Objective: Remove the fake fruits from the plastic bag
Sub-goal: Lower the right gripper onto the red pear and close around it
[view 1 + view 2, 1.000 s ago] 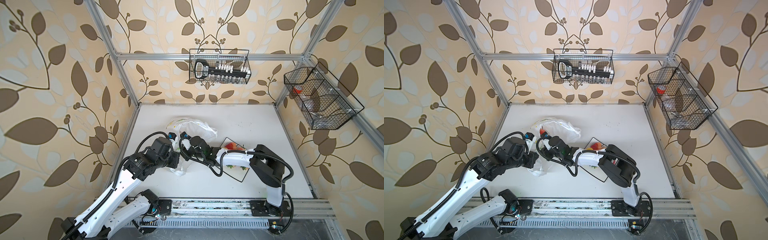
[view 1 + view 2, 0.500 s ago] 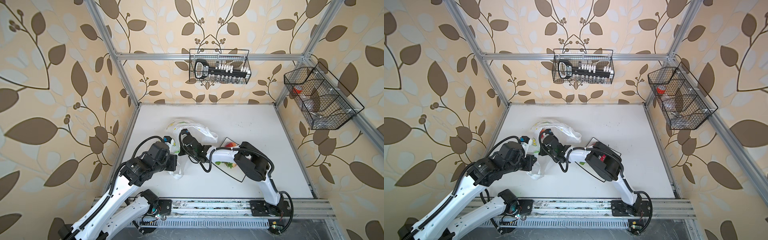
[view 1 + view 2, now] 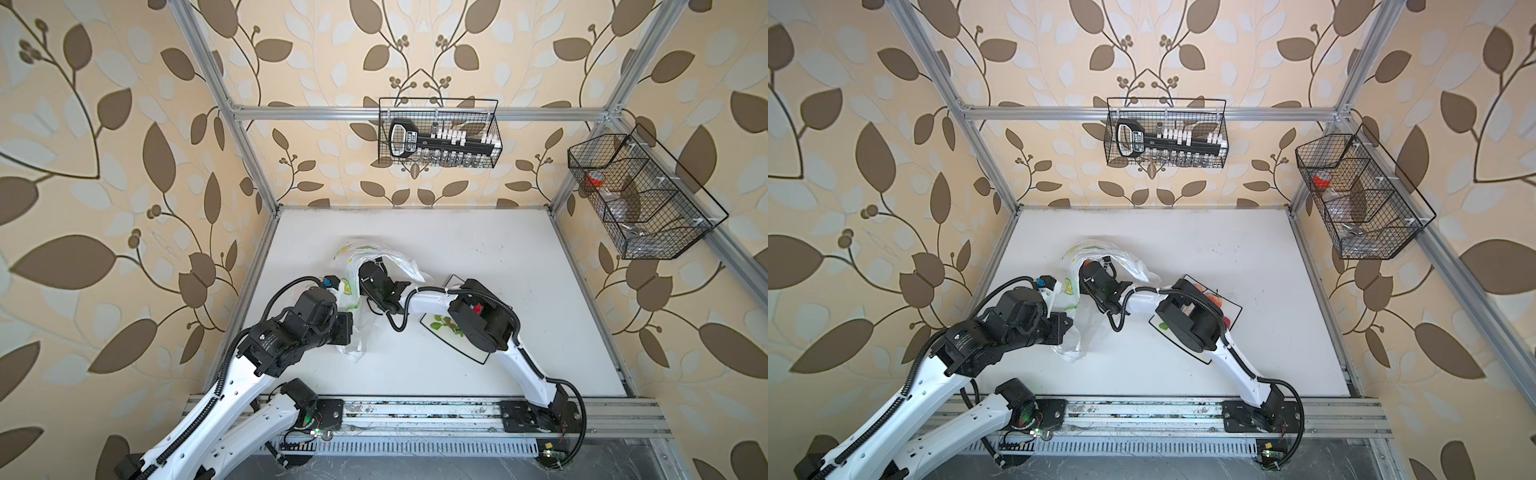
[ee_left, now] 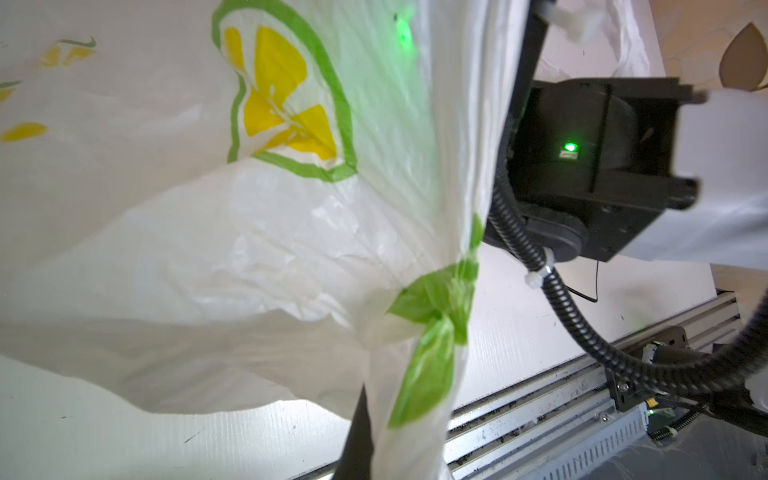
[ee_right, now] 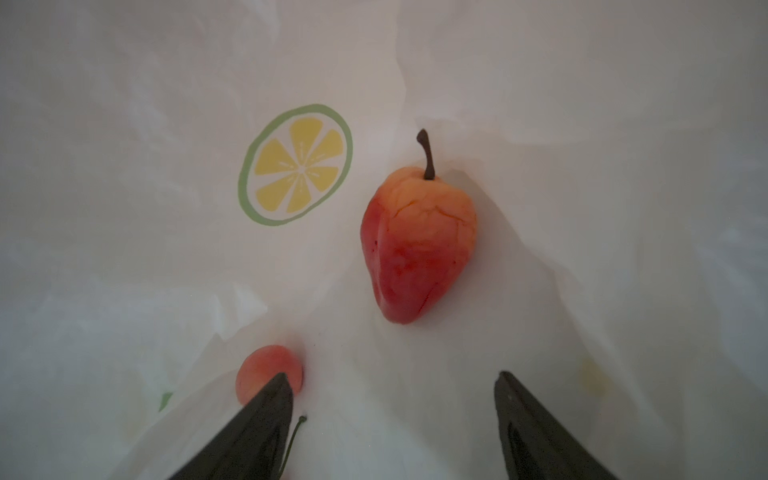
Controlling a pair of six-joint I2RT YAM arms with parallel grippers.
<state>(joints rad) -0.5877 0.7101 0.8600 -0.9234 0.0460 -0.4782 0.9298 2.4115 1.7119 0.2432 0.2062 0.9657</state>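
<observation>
Viewed from the rail side of the white table (image 3: pixel 498 270), with twelve o'clock at the far wall.

Nearest, at about eight o'clock, the left gripper (image 4: pixel 384 432) is clamped shut on a gathered fold of the plastic bag (image 3: pixel 405 266), a thin white carrier printed with lemon slices. It holds that fold raised off the table. I judge this is meant to prop the bag's mouth open for the other arm.

Just past the middle, toward four o'clock, a square white plate (image 3: pixel 459 345) with a black rim sits partly under the right arm. Several fake fruits (image 3: pixel 1214 300) and a green sprig (image 3: pixel 444 324) lie on it, so it reads as the drop-off spot.

Further back, around ten o'clock, the bag's body rests on the table, and the right gripper (image 5: pixel 392 378) sits inside it. Its jaws stand wide apart and hold nothing. Just ahead of them, on the bag's floor, lies a stemmed red-orange fruit (image 5: pixel 417 245), probably a pear. A small round pinkish fruit (image 5: pixel 259 368) is partly hidden behind one finger. The wide spread suits straddling the stemmed fruit next.

Farthest away, a wire basket (image 3: pixel 494 124) hangs at twelve o'clock and a second wire basket (image 3: pixel 665 243) at two o'clock. Both are on the walls, well apart from the work.
</observation>
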